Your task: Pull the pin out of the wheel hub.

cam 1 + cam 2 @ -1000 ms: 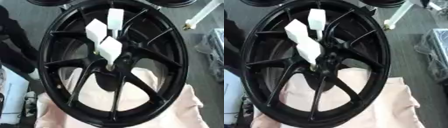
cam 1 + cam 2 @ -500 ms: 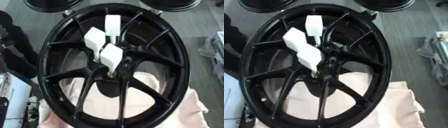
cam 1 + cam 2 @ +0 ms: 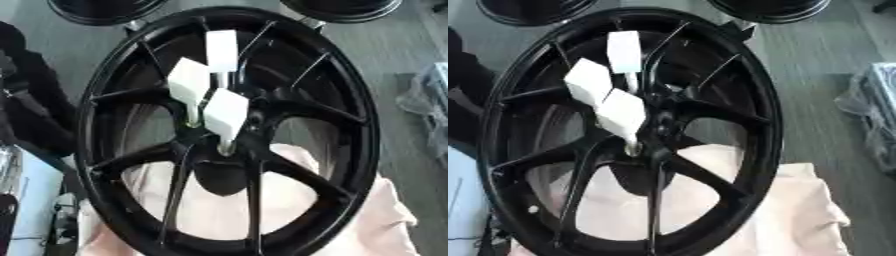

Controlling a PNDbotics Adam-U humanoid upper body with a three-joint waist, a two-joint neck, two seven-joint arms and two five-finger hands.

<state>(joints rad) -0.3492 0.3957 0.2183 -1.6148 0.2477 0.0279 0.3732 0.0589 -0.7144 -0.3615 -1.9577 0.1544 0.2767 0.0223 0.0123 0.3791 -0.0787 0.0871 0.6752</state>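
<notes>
You are looking straight down on a black wheel hub (image 3: 229, 131) with thin spokes, which fills most of both views and lies on a pale pink cloth (image 3: 367, 220). The cloth shows through the lower openings between the spokes and spreads out past the rim at the lower right.

Three pins with white block-shaped heads stand around the centre of the hub. The nearest pin (image 3: 226, 115) has its slim shaft running down to a socket at the near side of the hub. The left pin (image 3: 189, 86) sits just beside it, its shaft entering a hole a little higher and to the left. The far pin (image 3: 221, 51) stands behind both, its shaft dropping between the two other heads. All three look seated in the hub, though the blur makes the shaft ends hard to read.

Neither of your hands shows in either view, so you cannot tell the state of the fingers.

Two more dark rims (image 3: 103, 9) sit at the top edge on the grey floor (image 3: 411, 55). A clear plastic bag (image 3: 875, 115) lies at the right edge.
</notes>
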